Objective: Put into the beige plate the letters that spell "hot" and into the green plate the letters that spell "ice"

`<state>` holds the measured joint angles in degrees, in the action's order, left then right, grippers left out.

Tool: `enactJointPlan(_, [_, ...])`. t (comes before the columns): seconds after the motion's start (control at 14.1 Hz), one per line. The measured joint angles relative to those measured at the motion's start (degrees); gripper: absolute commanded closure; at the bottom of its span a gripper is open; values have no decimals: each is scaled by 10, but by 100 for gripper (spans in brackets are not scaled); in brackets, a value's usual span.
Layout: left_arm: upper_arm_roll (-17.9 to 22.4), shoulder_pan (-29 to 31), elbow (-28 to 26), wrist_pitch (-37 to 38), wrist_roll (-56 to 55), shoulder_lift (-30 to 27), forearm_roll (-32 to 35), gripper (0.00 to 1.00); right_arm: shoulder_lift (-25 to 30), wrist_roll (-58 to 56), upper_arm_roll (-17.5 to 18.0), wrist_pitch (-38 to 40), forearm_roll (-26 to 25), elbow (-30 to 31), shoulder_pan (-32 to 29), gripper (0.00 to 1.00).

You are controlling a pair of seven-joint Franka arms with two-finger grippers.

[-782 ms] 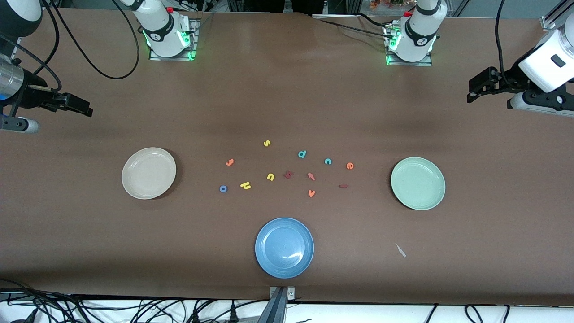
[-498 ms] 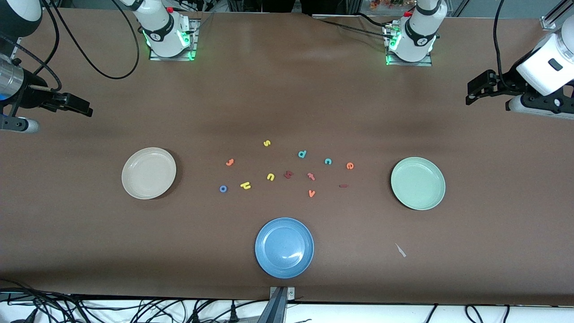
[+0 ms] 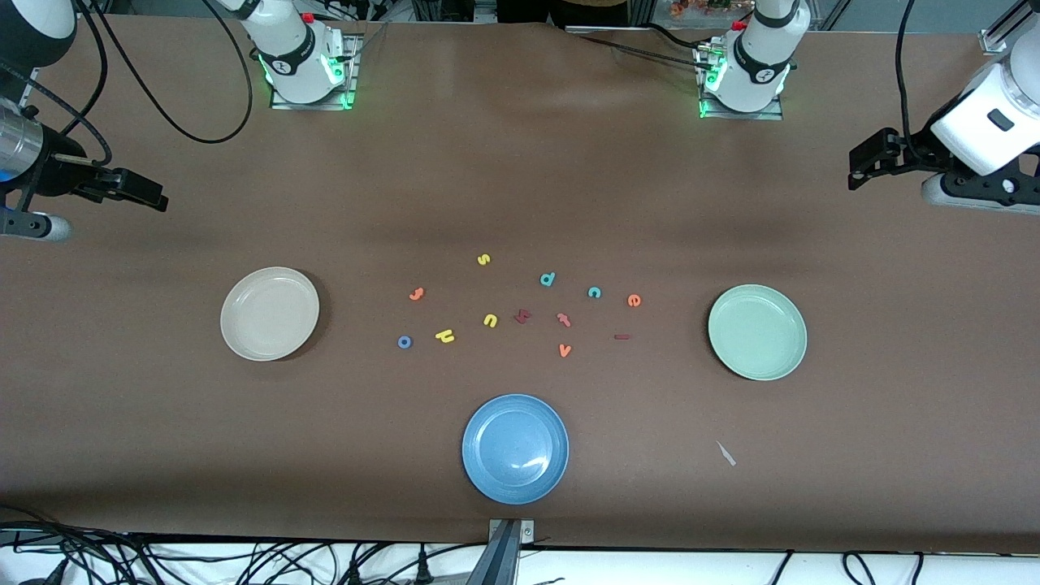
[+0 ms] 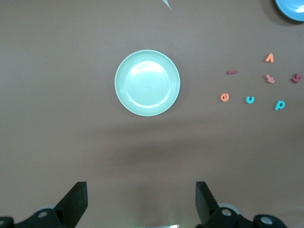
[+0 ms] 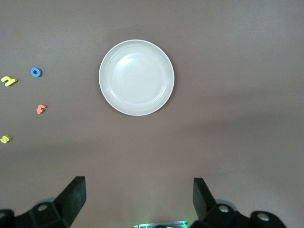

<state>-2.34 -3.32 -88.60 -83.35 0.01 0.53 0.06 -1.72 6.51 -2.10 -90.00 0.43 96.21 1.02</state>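
The beige plate (image 3: 269,313) (image 5: 136,77) lies toward the right arm's end and the green plate (image 3: 757,331) (image 4: 147,82) toward the left arm's end. Between them lie the blue "o" (image 3: 404,342), yellow "h" (image 3: 444,335), orange "t" (image 3: 416,293), dark red "i" (image 3: 622,335), teal "c" (image 3: 594,292) and orange "e" (image 3: 634,300). My left gripper (image 3: 855,169) (image 4: 141,199) hangs open and empty high over the table's edge near the green plate. My right gripper (image 3: 156,198) (image 5: 137,197) waits open and empty over the edge near the beige plate.
A blue plate (image 3: 515,448) lies nearest the front camera. Other letters sit among the task's own: yellow "s" (image 3: 483,259), yellow "u" (image 3: 490,320), teal "d" (image 3: 548,279), orange "v" (image 3: 565,350), a pinkish-red letter (image 3: 563,318) and a dark red one (image 3: 522,316). A small pale scrap (image 3: 725,453) lies near the front edge.
The left arm has shifted slightly at its end of the table. The right arm, the plates and the letters have not moved.
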Motion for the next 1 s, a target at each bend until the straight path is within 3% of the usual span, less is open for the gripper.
enactJointPlan(1.0, [-2,-6,0,4,0,-1,0,0,0,0,0,0,0,0,0,0])
